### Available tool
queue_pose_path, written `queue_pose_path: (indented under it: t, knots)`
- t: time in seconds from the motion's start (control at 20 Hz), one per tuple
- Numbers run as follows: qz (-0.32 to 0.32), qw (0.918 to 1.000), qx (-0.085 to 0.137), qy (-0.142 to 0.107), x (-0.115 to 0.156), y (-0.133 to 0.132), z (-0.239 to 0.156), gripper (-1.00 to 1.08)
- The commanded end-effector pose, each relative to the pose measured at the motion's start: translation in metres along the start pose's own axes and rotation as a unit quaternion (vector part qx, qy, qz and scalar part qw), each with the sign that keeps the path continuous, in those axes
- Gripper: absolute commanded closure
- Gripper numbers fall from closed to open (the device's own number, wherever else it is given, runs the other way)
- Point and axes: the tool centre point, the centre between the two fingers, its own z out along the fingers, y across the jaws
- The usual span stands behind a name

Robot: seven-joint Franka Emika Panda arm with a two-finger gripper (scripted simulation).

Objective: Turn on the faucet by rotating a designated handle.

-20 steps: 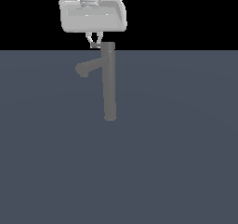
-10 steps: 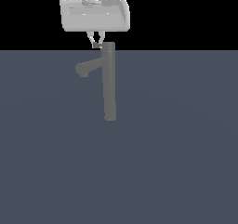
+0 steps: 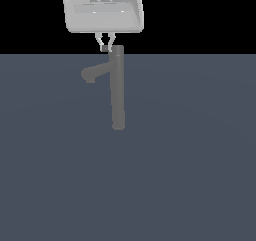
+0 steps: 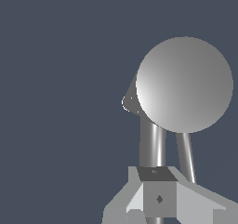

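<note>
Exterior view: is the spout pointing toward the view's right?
No, the spout branches off the faucet column toward the exterior view's left.

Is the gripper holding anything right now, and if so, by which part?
It cannot be told for sure. The gripper sits beside the top of the faucet, its fingers close together beside the handle, but actual contact isn't clear.

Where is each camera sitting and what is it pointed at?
Exterior view: off the arm, facing the upright faucet on the grey floor; the gripper hangs over its top, at the exterior view's left of the column.
Wrist view: on the wrist, looking straight down on the faucet's round cap; the gripper's jaws show at the frame edge.
Shared: faucet and gripper.
</note>
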Motion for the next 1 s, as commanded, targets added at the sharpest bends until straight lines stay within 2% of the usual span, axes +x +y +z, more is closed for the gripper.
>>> queue_pose_path:
  t: [0.0, 0.25, 0.3, 0.35, 0.95]
  knots:
    - [0.009, 1.0, -0.002, -0.001, 0.007, 0.021, 0.0, 1.08]
    - [0.016, 0.9999, -0.004, -0.005, 0.017, 0.058, 0.0, 1.08]
    - [0.016, 0.9999, -0.004, -0.005, 0.017, 0.058, 0.0, 1.08]
    - [-0.014, 0.9999, 0.0, -0.009, 0.002, 0.017, 0.0, 1.08]
    - [0.007, 0.9999, -0.003, -0.006, 0.047, 0.057, 0.001, 1.08]
